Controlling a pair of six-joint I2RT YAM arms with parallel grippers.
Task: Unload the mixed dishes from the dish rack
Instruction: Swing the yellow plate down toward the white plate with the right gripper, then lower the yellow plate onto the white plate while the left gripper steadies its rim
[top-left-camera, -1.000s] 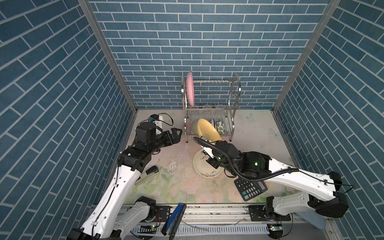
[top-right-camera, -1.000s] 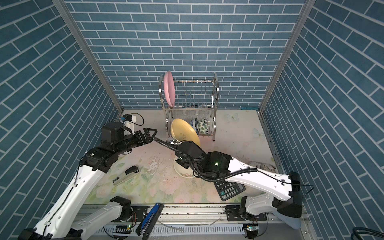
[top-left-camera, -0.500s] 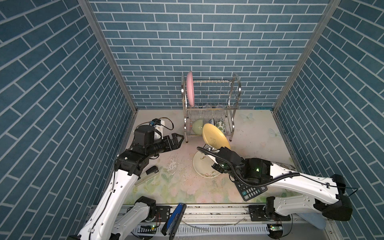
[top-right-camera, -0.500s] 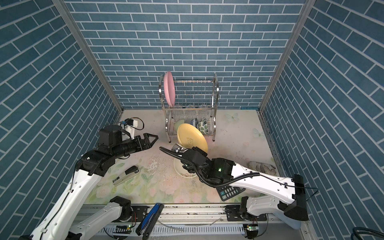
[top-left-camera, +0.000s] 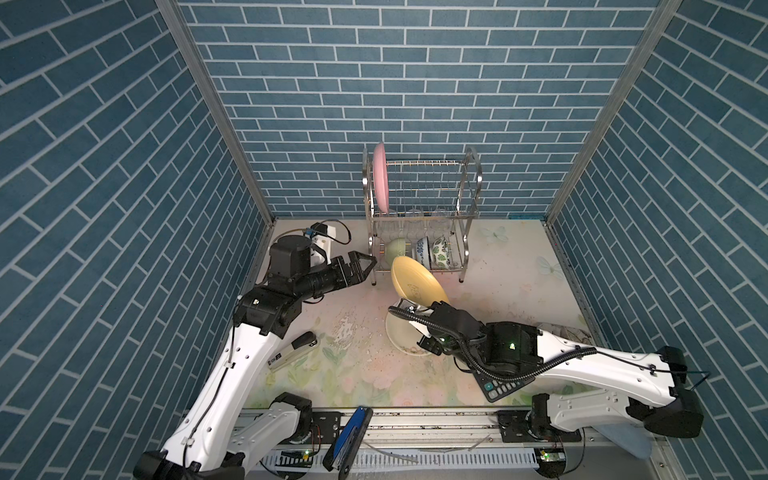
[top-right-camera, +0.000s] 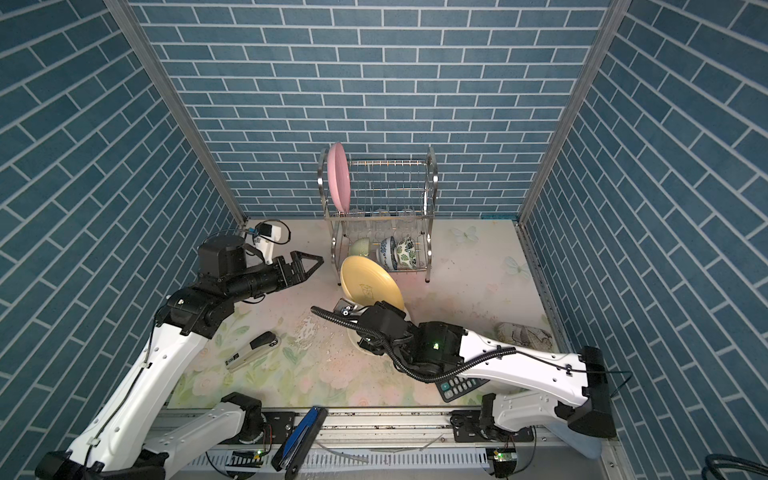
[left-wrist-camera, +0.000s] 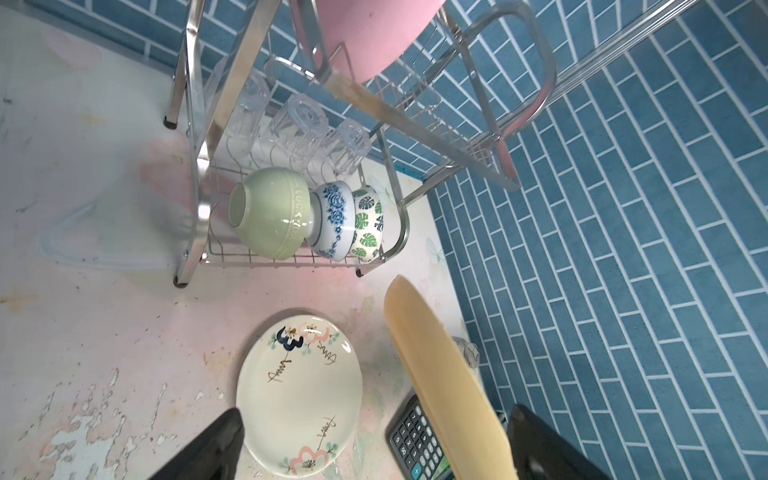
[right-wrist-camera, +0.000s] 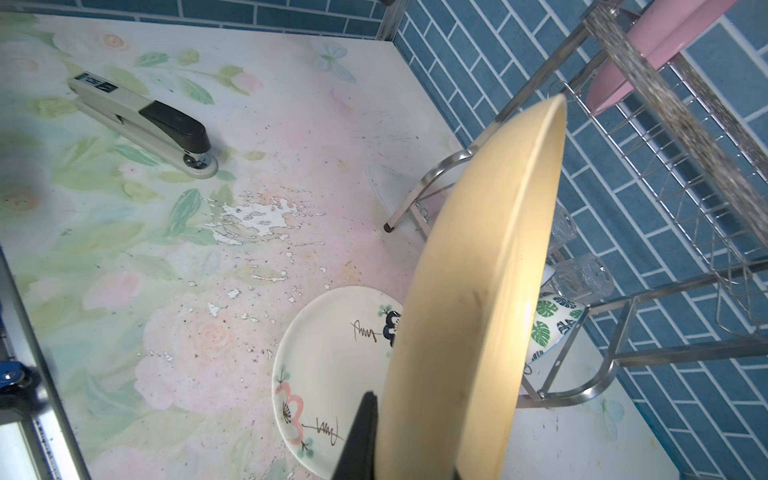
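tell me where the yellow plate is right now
In both top views the yellow plate is mid-table, held tilted by the right gripper, just in front of the dish rack and above the cream plate.

Top view: cream plate (top-left-camera: 397, 340) hidden from 12 to 3 o'clock by yellow plate (top-left-camera: 417, 284) and right arm (top-left-camera: 511, 345); calculator (top-left-camera: 496, 386) covered at its 12 o'clock end; glasses (top-left-camera: 415, 216) too faint to count.

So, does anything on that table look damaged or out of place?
Yes. The flowered table cover is flaked down to white patches near the cream plate. A stapler and a calculator also lie on the table, odd company for crockery.
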